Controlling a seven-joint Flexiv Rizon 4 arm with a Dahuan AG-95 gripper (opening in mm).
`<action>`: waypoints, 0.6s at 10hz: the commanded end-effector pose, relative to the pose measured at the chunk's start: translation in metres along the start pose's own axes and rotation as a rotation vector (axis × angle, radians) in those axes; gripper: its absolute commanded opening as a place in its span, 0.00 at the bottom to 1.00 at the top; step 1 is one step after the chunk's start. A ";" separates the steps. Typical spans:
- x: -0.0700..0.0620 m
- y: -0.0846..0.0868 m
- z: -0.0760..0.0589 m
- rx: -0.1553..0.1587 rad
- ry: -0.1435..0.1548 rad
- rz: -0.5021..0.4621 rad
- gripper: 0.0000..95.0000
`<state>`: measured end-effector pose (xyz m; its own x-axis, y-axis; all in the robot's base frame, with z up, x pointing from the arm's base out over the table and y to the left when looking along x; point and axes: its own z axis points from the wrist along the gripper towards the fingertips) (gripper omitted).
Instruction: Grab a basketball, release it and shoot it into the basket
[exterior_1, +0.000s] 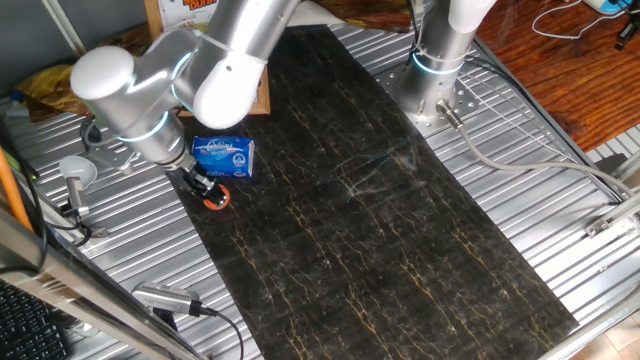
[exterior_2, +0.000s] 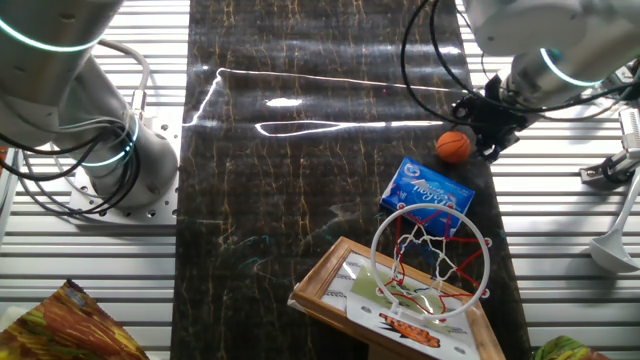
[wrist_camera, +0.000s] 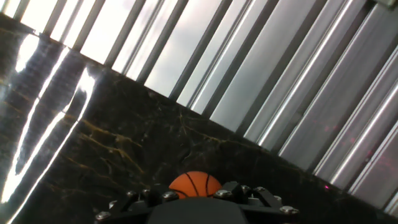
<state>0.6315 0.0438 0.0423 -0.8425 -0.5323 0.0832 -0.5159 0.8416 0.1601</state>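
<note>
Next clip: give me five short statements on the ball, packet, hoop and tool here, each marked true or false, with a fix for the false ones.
1. The basketball lies on the dark mat. True.
2. The basketball is inside the basket's net. False: it lies beyond the blue packet, away from the basket.
3. The tool is right at the basketball. True.
4. The blue packet lies between basketball and basket in the other fixed view. True.
5. The tool holds the blue packet. False: the packet lies free on the mat beside it.
</note>
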 end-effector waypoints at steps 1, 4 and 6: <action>0.001 0.000 0.004 0.001 0.000 -0.003 0.60; 0.005 0.000 0.011 -0.001 -0.004 0.001 0.40; 0.004 0.001 0.012 -0.003 -0.006 0.009 0.00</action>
<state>0.6240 0.0449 0.0333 -0.8496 -0.5216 0.0778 -0.5055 0.8475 0.1619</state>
